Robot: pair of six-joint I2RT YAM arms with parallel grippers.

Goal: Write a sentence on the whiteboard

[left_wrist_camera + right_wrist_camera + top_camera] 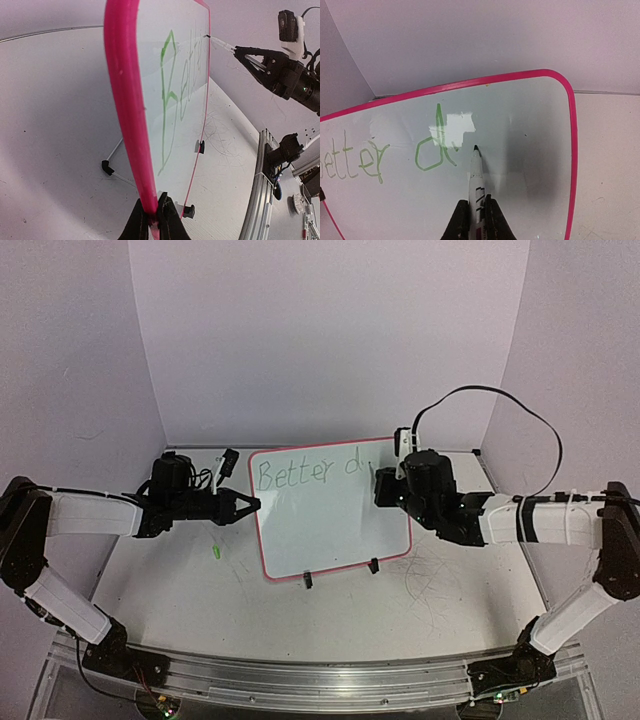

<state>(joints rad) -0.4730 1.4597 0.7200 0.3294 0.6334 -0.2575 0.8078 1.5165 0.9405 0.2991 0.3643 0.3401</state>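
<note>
The whiteboard (pixel 335 525) stands tilted on black feet (pixel 308 580) at the table's middle, pink-red rim all round. The green sentence (pixel 300 474) on it reads "Better d". My left gripper (pixel 253 505) is shut on the board's left rim (pixel 125 100), one jaw on each side (pixel 154 214). My right gripper (pixel 383 483) is shut on a white marker (pixel 476 175). The marker's dark tip sits at the board surface (pixel 530 130) just right of the "d" (pixel 430 155). The left wrist view shows the writing (pixel 170 100) edge-on and the marker (pixel 220 43) meeting the board.
A small green cap (pixel 215 552) lies on the table left of the board. Thin scribble marks (pixel 435 580) cover the table to the board's right. White walls close the back and sides. A metal rail (pixel 320 680) runs along the near edge.
</note>
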